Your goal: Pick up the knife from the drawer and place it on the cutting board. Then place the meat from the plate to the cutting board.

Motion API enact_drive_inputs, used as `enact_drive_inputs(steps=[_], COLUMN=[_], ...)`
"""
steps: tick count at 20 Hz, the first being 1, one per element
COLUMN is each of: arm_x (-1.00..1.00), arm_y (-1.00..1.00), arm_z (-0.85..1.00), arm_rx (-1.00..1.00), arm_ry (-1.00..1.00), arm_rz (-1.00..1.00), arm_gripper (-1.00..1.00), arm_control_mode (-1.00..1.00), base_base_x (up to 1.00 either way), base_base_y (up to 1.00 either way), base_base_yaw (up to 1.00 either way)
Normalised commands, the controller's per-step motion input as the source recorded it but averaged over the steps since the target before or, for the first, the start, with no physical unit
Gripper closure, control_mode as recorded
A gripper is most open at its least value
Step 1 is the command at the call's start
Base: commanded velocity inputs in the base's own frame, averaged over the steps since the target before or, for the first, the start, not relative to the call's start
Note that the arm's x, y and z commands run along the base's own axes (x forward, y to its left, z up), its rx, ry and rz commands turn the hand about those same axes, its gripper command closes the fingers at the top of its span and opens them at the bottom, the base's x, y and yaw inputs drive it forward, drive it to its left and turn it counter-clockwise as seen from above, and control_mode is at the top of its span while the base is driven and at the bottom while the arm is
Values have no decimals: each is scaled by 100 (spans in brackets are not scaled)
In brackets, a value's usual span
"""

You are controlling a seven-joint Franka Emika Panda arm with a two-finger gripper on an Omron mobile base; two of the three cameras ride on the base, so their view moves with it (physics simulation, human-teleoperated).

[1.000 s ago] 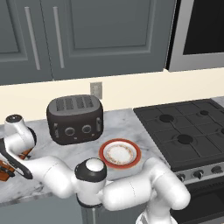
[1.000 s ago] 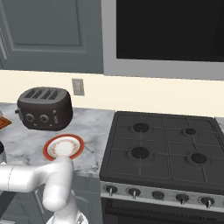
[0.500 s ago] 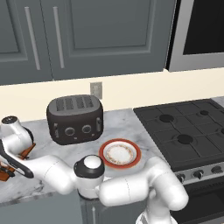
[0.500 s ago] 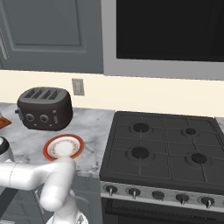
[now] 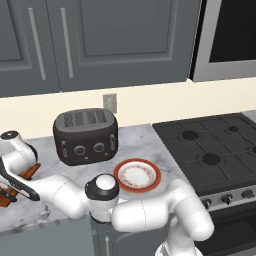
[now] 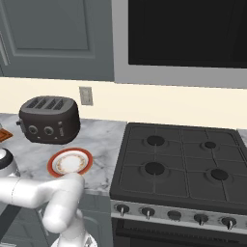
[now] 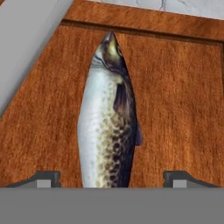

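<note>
In the hand view, the jaws (image 7: 111, 177) stand apart, one tip on each side of the meat (image 7: 109, 127), not touching it. The meat lies flat on the cutting board (image 7: 175, 100), its long axis running away from the jaws and its head pointing toward the board's far grooved edge. Since a second ago the arm has hardly shifted. Beyond the board on the marble bench (image 5: 135, 142), the plate (image 5: 137, 175) sits bare just in front of the toaster (image 5: 86, 135).

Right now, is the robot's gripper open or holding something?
Gripper: open, its fingertips apart on either side of the meat, which lies on the cutting board.
</note>
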Motion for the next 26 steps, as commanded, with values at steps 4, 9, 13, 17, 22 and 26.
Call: enact_drive_inputs(steps=[4, 9, 13, 17, 22, 26], arm_x=[-7, -29, -36, -34, -31, -33], arm_y=[0, -31, -48, -49, -52, -50], arm_z=[0, 4, 19, 11, 5, 6], arm_rx=[0, 0, 1, 1, 4, 4], arm_ry=[0, 0, -5, -4, -4, -4], arm_rz=[0, -5, -8, -8, -8, -8], arm_gripper=[-100, -100, -100, -100, -100, -100], arm_control_mode=[-100, -100, -100, -100, -100, -100], base_base_x=[0, 0, 0, 0, 0, 0], base_base_y=[0, 0, 0, 0, 0, 0], base_base_yaw=[0, 0, 0, 0, 0, 0])
